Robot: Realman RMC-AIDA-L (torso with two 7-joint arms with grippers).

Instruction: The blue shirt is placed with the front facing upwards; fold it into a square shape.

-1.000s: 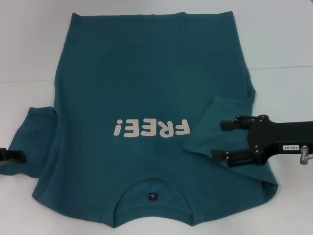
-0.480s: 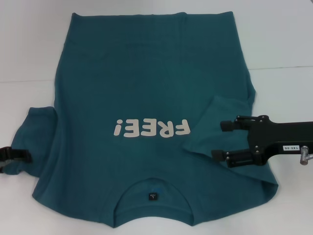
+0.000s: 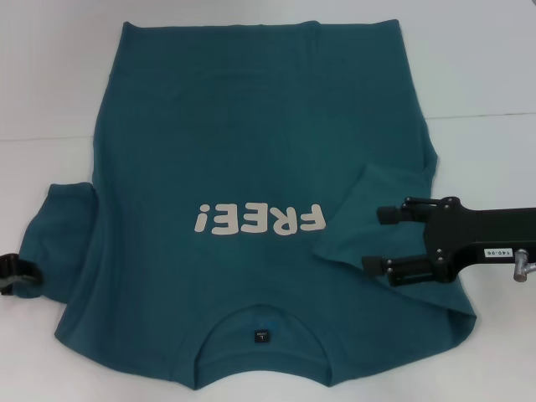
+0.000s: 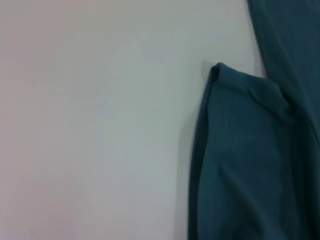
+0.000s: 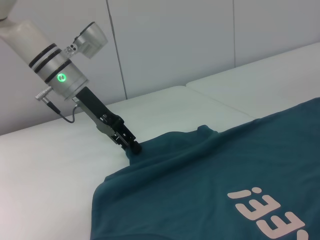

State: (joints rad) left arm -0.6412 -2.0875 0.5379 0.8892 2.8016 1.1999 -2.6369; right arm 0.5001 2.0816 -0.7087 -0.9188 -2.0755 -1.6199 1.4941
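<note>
The blue shirt (image 3: 251,167) lies spread flat on the white table (image 3: 486,67), front side up, with its collar at the near edge and its hem at the far edge. The white "FREE!" lettering (image 3: 258,219) reads upside down in the head view, and a small dark neck label (image 3: 260,336) sits just inside the collar.

The sleeve on the robot's right (image 3: 368,218) is folded inward over the body of the shirt, its edge lying just beside the lettering. The right end effector (image 3: 381,239) hangs over this folded sleeve with its 2 black fingers (image 3: 394,214) spread apart, gripping nothing.

The sleeve on the robot's left (image 3: 59,234) lies out to the side on the table. The left end effector (image 3: 21,275) is at the outer edge of this sleeve, near the left border of the head view. In the right wrist view the left end effector (image 5: 131,143) has its tip down at the cloth, at the sleeve's edge, but I cannot tell whether its fingers are pressed together on the fabric or parted. The left wrist view shows the sleeve and part of the shirt's body beside bare table.
</note>
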